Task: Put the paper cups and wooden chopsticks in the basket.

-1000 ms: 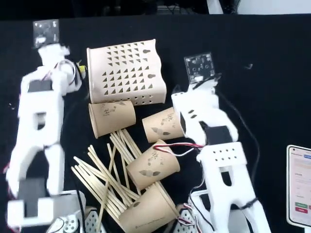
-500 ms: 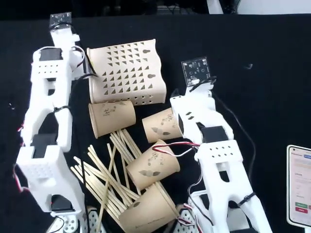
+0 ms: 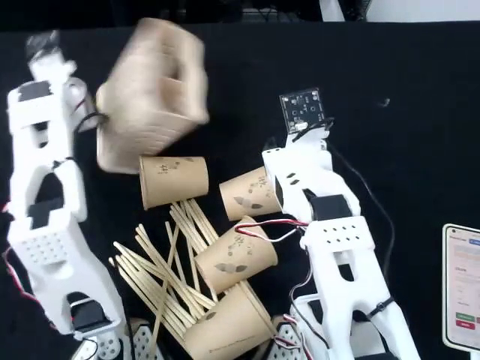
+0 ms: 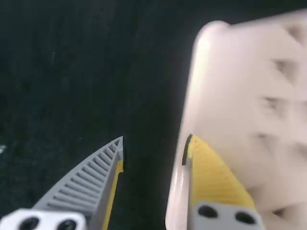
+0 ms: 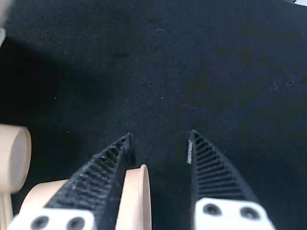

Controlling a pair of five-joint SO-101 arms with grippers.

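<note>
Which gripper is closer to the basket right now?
Left. The left gripper is against the basket wall; the right gripper sits at a paper cup, farther off.

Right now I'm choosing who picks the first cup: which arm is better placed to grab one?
The right. The right gripper is open with the rim of a paper cup between its jaws; the left gripper is at the tilted basket, one finger against its wall.
</note>
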